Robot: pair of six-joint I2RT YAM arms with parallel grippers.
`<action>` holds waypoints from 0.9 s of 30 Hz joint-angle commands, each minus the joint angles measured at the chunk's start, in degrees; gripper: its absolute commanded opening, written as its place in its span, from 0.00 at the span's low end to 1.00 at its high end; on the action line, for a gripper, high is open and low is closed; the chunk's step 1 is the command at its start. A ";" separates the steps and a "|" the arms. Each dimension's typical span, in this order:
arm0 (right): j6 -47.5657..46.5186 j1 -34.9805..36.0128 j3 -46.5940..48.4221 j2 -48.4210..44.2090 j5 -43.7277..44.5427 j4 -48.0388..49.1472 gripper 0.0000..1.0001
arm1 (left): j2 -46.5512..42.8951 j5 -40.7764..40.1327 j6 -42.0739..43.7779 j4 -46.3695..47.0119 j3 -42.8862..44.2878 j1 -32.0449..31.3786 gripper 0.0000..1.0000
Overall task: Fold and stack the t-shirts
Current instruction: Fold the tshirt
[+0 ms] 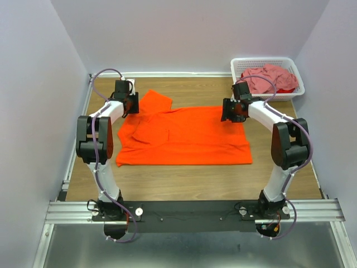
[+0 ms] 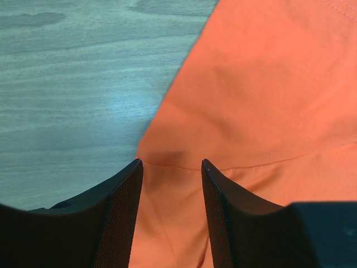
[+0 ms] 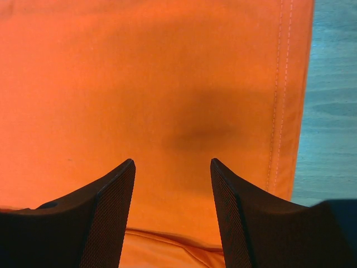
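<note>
Orange t-shirt (image 1: 184,137), soft, light and limp, lies flat on the table (image 1: 195,178); the pink t-shirt (image 1: 268,78) is in the basket (image 1: 262,60). Left fingers (image 2: 120,218) and right fingers (image 3: 111,212) stand apart over its far edge, holding nothing. I would pinch the stitched hems, which probably slip less.

White lattice basket (image 1: 262,60) at far right corner, wooden table (image 1: 184,181)

Setting: a robotics lab test cell | Enclosure: plain pale walls (image 1: 33,84) are boxing in a wood-grain table (image 1: 184,181) | Rig: an aluminium rail (image 1: 72,211) is carrying the left arm (image 1: 95,139) and right arm (image 1: 287,145), bolted side by side | Wiring: purple cables (image 1: 96,167) are looping along both arms
</note>
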 commanded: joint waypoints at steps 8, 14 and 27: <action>-0.47 0.12 -0.64 -0.94 -0.13 1.72 0.64 | 1.10 -5.65 -2.98 1.16 0.74 0.48 0.53; -1.09 0.21 -1.43 -1.55 0.66 1.80 0.64 | 3.83 -4.69 -2.90 0.54 1.19 0.48 0.52; -1.97 0.21 -1.35 -2.26 0.22 1.72 0.64 | 7.61 -6.62 -2.37 -0.34 1.10 0.48 0.44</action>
